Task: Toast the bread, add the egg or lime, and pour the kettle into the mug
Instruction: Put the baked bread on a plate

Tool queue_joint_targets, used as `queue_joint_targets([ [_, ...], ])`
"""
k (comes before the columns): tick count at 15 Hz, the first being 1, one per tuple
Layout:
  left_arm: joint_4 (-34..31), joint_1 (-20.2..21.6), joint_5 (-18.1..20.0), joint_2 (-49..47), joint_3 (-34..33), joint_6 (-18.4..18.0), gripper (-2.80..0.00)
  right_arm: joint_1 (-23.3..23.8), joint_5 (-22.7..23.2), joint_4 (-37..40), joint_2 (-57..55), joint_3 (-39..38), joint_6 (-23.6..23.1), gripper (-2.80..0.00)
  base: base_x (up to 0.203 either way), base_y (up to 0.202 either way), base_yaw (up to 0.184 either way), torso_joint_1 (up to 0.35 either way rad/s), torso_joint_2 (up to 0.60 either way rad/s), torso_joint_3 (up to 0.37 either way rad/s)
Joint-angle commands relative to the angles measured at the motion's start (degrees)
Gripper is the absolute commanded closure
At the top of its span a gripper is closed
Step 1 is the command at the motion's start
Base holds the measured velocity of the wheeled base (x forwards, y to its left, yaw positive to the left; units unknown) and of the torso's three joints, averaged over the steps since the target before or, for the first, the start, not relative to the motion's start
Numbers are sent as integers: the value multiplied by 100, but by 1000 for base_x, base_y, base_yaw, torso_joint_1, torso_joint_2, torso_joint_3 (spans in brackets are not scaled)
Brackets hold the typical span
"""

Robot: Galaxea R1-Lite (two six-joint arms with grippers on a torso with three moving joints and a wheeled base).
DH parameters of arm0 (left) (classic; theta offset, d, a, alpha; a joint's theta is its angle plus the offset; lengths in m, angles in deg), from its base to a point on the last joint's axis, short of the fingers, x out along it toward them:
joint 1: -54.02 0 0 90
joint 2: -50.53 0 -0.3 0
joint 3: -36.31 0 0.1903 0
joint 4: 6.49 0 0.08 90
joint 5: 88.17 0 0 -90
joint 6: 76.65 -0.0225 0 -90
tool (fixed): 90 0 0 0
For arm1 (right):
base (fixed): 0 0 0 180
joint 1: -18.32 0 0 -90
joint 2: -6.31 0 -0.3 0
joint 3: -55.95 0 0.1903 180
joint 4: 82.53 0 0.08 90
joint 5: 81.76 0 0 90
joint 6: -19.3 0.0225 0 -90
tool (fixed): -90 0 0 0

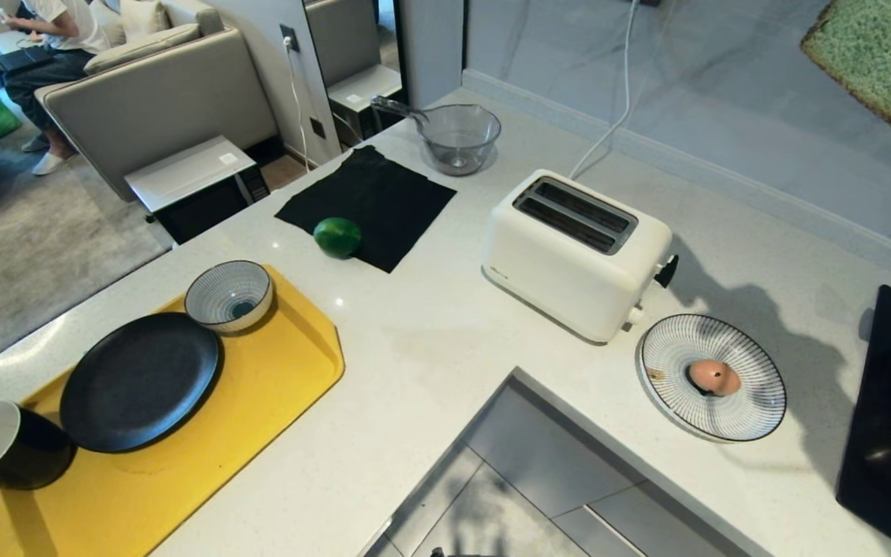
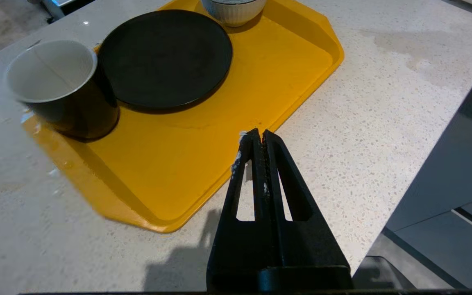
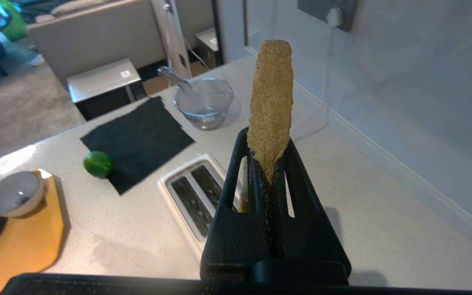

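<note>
Both jaws of the right gripper (image 3: pixel 269 164) are squeezed on the bread (image 3: pixel 271 102), pinching its lower edge so the slice stands up out of the fingers with its brown crust side facing the wrist camera. In the head view the bread (image 1: pixel 879 54) shows high up at the far right, over the counter near the wall, well above and to the right of the toaster. Its face is pale green with a brown crust.

The left gripper (image 2: pixel 258 137) has its jaws pressed together with nothing between them. It hangs over the counter (image 2: pixel 383 102) just beside the near edge of the yellow tray (image 2: pixel 178 164).

The white toaster (image 1: pixel 577 251) sits in the middle of the counter with two empty slots on top. Just beside its right end is a striped plate (image 1: pixel 755 402), and the egg (image 1: pixel 712 377) lies on it. The lime (image 1: pixel 337 236) rests at the near edge of a black cloth (image 1: pixel 376 201), left of the toaster. A clear glass bowl (image 1: pixel 459 138) with a long handle stands behind the cloth.

On the yellow tray at the left are a round black plate (image 1: pixel 140 379), a small striped bowl (image 1: pixel 229 294) touching its far side, and the mug (image 1: pixel 5 445), black outside and white inside, at the tray's left end.

At the far right edge a dark rounded thing sits on a black mat (image 1: pixel 886 449); I cannot tell what it is.

A person (image 1: pixel 51 39) sits on a sofa (image 1: pixel 159 93) far off at the upper left.
</note>
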Motion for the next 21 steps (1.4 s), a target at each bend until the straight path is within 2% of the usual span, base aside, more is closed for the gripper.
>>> queue_joint_targets([
  [1, 5, 1, -4, 10, -97, 3, 0, -7, 15, 0, -25, -54, 7, 0, 2, -10, 106, -2, 2, -1],
  [15, 5, 1, -4, 10, -97, 3, 0, 0, 1, -39, -30, -188, -1, 0, 0, -7, 172, 2, 2, 1],
  [19, 5, 1, -4, 10, -97, 3, 0, -7, 41, -57, -56, -230, -23, 0, 1, -1, 50, 1, 3, 1],
  [21, 5, 1, -4, 10, -97, 3, 0, -14, 63, -32, -120, -214, -198, 0, 0, 0, 0, 0, 0, 0],
])
